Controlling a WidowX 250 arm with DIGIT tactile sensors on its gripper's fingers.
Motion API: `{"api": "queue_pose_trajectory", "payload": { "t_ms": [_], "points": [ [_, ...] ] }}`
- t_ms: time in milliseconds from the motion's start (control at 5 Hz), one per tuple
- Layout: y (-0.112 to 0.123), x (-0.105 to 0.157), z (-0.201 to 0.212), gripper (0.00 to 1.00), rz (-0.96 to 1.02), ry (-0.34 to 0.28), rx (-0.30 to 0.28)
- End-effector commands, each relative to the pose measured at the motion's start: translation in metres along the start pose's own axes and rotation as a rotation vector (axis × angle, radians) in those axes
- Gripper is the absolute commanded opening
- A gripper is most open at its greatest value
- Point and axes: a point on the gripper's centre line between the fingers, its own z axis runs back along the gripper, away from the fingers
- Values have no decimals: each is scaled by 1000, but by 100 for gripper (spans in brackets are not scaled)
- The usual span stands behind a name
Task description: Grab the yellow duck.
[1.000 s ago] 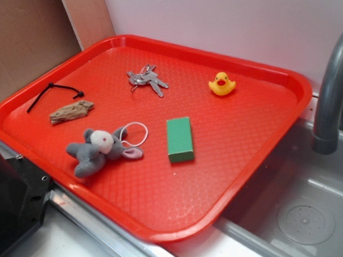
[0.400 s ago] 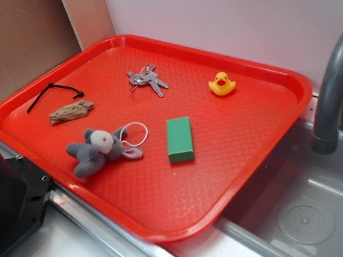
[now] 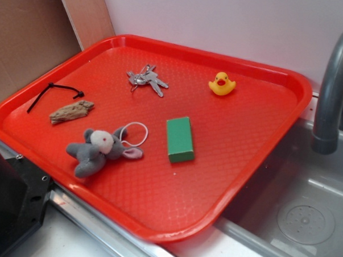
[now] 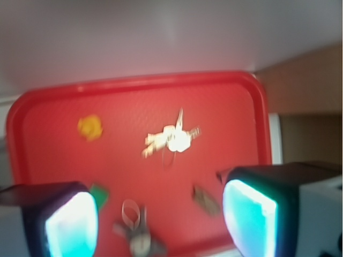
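A: gripper (image 4: 161, 222) is spread wide, nothing in it, way short of the yellow duck (image 3: 221, 84) near the red tray's (image 3: 298, 86) far edge.

B: duck's tiny and glossy, probably squirts out if the pinch is off-center.

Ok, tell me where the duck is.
Exterior view: the duck stands on the tray near its far right edge, right of the keys and beyond the green block.

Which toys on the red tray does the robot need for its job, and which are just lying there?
Needed: the yellow duck; the gripper, fingers wide apart.

Just lying there: keys, green block, plush mouse, wood chip, black cord, all on the red tray.
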Motion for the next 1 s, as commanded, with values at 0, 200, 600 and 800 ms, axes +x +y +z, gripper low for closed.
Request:
{"api": "queue_pose_trajectory", "payload": {
  "t_ms": [0,200,600,800],
  "points": [
    [-55,39,2,100,-60,-26,-33],
    [-71,24,-4,100,-80,-26,-32],
    [-63,5,-10,100,-57,-49,-45],
    [-64,0,-16,100,-58,-38,-62]
  ]
}}
